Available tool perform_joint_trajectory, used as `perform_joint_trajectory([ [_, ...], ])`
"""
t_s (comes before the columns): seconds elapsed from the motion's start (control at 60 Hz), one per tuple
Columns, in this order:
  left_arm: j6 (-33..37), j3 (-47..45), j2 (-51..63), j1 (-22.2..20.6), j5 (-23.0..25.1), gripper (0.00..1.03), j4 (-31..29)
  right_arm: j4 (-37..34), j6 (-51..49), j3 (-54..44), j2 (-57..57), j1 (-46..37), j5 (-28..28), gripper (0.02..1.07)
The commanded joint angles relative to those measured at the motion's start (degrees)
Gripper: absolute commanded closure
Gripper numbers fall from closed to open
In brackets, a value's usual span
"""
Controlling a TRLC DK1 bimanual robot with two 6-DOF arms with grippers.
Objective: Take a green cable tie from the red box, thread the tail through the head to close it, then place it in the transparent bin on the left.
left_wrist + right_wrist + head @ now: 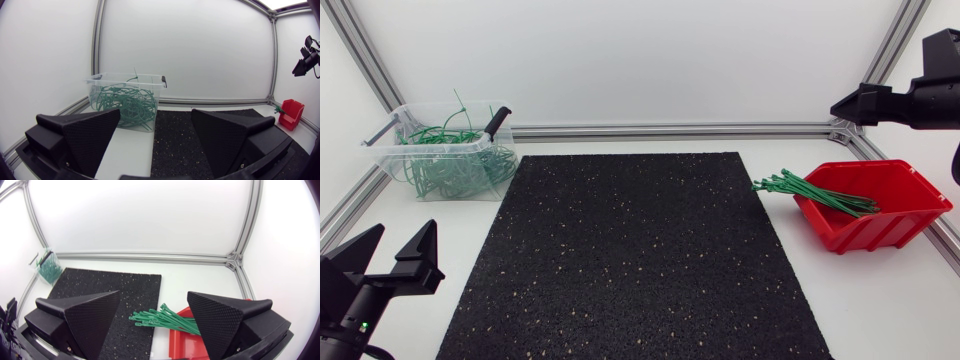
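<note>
White bench [620, 140] in view, a black speckled mat [630, 250] lying flat across its middle, the transparent bin [390, 150] sitting on bare surface at the far left corner, just beside the mat, and the red box [880, 228] out right, near the mat's edge.

There is one red box [892, 228], one clear bin [392, 148] and one black mat [630, 250]. The green ties [815, 192] lie in two heaps, one in each container, too tangled to count.
</note>
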Motion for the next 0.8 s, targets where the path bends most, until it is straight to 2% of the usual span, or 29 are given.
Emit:
perform_joint_trajectory([
  [0.0, -1.2, -2.3, -0.3, -0.1, 0.1, 0.04, -1.0, -2.6, -8.5, 3.9, 3.9, 0.0, -0.7, 0.1],
  [0.133, -1.3, -2.3, -0.3, -0.4, 0.1, 0.04, -1.0, -6.5, -17.9, 7.1, 6.5, 1.3, 0.3, 0.09],
  [0.35, -1.3, -2.3, -0.2, -0.6, 0.1, 0.04, -1.0, -12.1, -42.6, 6.5, 9.2, 2.8, -1.9, 0.08],
  [0.517, -1.3, -2.3, -0.2, -0.7, 0.1, 0.04, -1.0, -21.2, -55.1, 12.0, 15.6, 3.0, -2.5, 0.06],
  [0.783, -1.3, -2.3, -0.2, -0.7, 0.1, 0.04, -1.1, -24.3, -69.7, 12.5, 17.3, 5.1, -1.2, 0.07],
])
